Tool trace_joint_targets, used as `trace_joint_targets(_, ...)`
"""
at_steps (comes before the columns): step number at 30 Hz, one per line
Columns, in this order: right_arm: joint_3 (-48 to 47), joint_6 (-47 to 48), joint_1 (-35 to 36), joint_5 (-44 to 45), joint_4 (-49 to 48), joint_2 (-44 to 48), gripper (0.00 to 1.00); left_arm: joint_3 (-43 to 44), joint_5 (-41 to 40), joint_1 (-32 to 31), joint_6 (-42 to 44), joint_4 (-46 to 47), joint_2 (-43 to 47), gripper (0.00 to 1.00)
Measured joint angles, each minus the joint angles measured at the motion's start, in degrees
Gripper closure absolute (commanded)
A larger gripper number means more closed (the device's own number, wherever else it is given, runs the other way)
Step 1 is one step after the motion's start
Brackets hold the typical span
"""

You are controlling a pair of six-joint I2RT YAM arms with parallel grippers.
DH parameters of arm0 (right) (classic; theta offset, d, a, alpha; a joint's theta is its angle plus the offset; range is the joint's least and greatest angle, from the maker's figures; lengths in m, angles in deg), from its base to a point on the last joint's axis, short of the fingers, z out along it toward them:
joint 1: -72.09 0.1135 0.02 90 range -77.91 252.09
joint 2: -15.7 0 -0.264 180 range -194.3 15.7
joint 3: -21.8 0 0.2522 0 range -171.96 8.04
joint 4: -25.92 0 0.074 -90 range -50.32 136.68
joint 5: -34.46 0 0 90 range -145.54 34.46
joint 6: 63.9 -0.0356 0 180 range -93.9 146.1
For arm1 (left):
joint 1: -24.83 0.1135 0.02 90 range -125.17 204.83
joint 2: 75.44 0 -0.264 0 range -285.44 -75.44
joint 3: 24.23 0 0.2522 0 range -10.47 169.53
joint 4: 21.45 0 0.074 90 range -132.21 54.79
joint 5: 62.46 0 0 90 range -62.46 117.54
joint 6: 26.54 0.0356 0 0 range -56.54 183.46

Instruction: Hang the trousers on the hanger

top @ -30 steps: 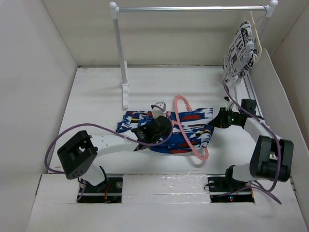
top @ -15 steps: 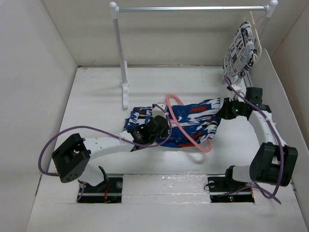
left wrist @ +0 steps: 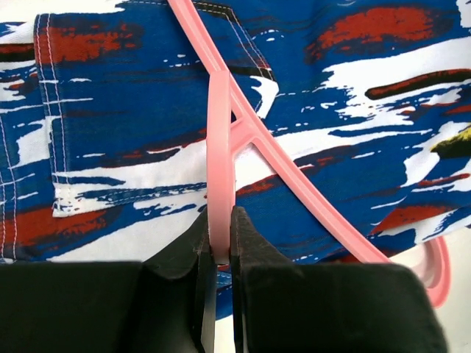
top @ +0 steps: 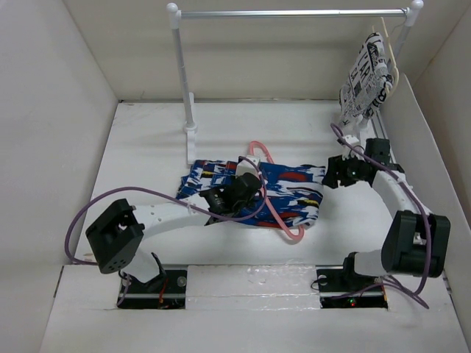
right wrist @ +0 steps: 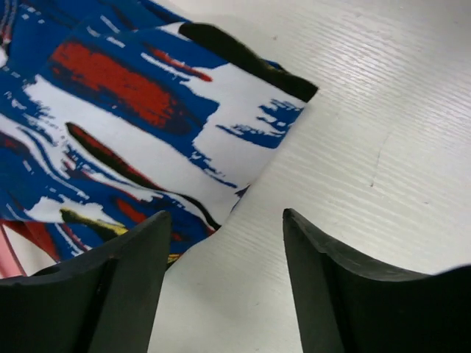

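At the middle of the table (top: 147,140), the left gripper (left wrist: 219,220) is clamped on the thin bar of the pink hanger (left wrist: 221,140), which lies across the blue splashed trousers (top: 294,184). For a good step, I judge the free arm should pinch the cloth edge low, taking cloth only, with the hanger held steady. Farther right, the right gripper (right wrist: 222,217) stands wide apart and empty. The trouser corner lies just ahead of its fingertips, not between them.

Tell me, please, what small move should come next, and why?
Probably the right gripper should ease forward and close on the corner of the trousers: its jaws stand open, empty, just short of that cloth, while the left gripper grips the hanger lying across them.
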Motion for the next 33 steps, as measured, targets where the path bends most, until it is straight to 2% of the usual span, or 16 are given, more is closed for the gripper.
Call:
trace_joint_targets(2, 2.86, 0.13, 0.04, -0.52, -1.29, 3.32, 0.28, 0.07, -0.2, 0.0, -0.76, -0.07, -0.07, 1.0)
trace_joint_targets(9, 21.2, -1.4, -1.75, -3.76, -0.33, 18.91, 0.27, 1.75, -0.46, -0.02, -2.27, -0.17, -1.97, 1.0)
trace_joint_targets(13, 30.05, -4.9, -1.73, -9.49, -4.31, 20.76, 0.28, 2.05, -0.42, -0.02, -2.36, -0.17, -2.23, 1.0)
trace_joint_targets(15, 31.52, -6.6, -1.22, -14.05, -7.8, 19.8, 0.29, 2.32, -0.42, -0.02, -2.34, -0.26, -2.32, 1.0)
trace_joint_targets(16, 31.52, -7.15, -0.76, -15.1, -9.38, 18.6, 0.33, 2.45, -0.39, -0.02, -2.32, -0.26, -2.36, 1.0)
trace_joint_targets(17, 31.52, -7.52, -0.52, -16.2, -10.91, 17.05, 0.47, 2.64, -0.37, -0.02, -2.29, -0.33, -2.38, 1.0)
trace_joint_targets(18, 31.52, -7.67, -0.33, -17.16, -12.17, 15.54, 0.55, 2.8, -0.37, -0.02, -2.21, -0.37, -2.38, 1.0)
trace_joint_targets(19, 31.54, -7.87, -0.22, -17.44, -12.9, 14.43, 0.68, 2.91, -0.37, -0.02, -2.08, -0.46, -2.38, 1.0)
trace_joint_targets(20, 31.58, -8.09, -0.24, -17.68, -13.44, 13.64, 0.92, 3.04, -0.37, -0.04, -1.97, -0.57, -2.38, 1.0)
trace_joint_targets(21, 31.65, -8.52, -0.24, -17.92, -14.12, 13.09, 0.98, 3.15, -0.39, -0.04, -1.79, -0.63, -2.38, 1.0)
trace_joint_targets(25, 31.58, -8.68, -1.6, -17.62, -13.09, 14.34, 1.0, 3.17, -0.39, 0.09, -0.98, -1.05, -2.21, 1.0)
trace_joint_targets(33, 23.71, -5.66, -4.81, -8.22, -0.72, 24.7, 1.0, 2.6, 0.81, 1.68, 0.9, -3.56, 2.29, 1.0)
